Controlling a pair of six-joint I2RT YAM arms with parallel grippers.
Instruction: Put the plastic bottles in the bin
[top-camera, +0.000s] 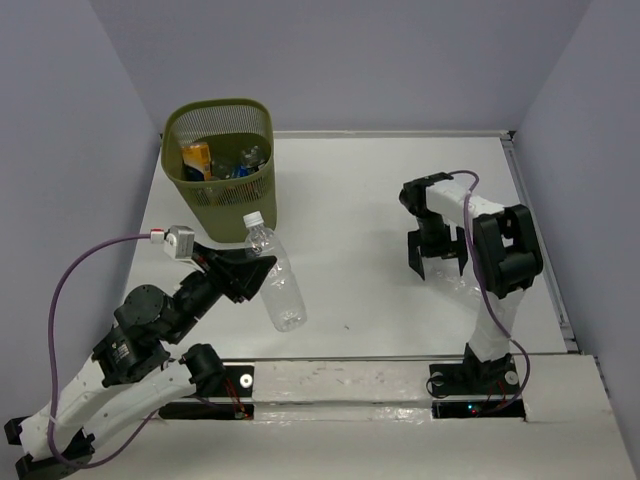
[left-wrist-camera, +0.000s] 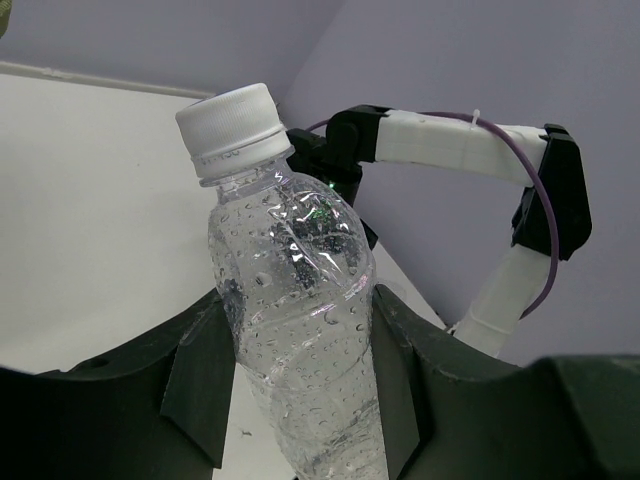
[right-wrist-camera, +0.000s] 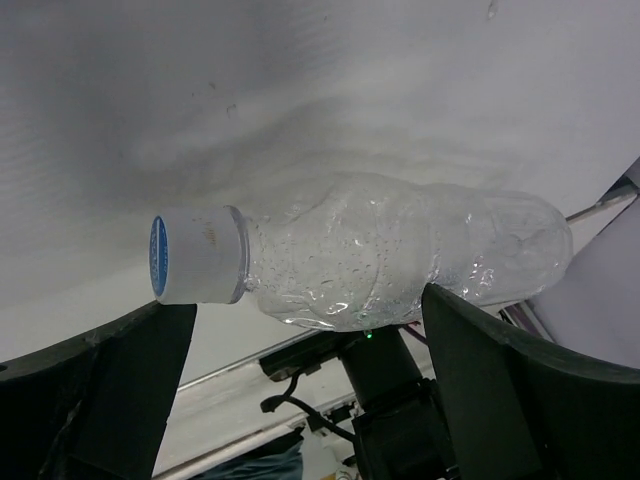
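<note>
My left gripper (top-camera: 250, 275) is shut on a clear unlabelled bottle (top-camera: 275, 280) with a white cap, holding it above the table just in front of the bin. In the left wrist view the fingers (left-wrist-camera: 395, 380) press both sides of the bottle (left-wrist-camera: 295, 300), between them at the left gripper (left-wrist-camera: 300, 395). The olive-green mesh bin (top-camera: 232, 205) stands at the far left and holds several bottles, one of them orange (top-camera: 197, 158). My right gripper (top-camera: 436, 262) is open over another clear bottle on the right side of the table. The right wrist view shows this other bottle (right-wrist-camera: 400, 250) close up, between the right gripper's fingers.
The white table (top-camera: 380, 200) is walled by grey-violet panels on three sides. A raised rail (top-camera: 540, 230) runs along its right edge. The right arm (left-wrist-camera: 450, 140) shows behind the bottle in the left wrist view.
</note>
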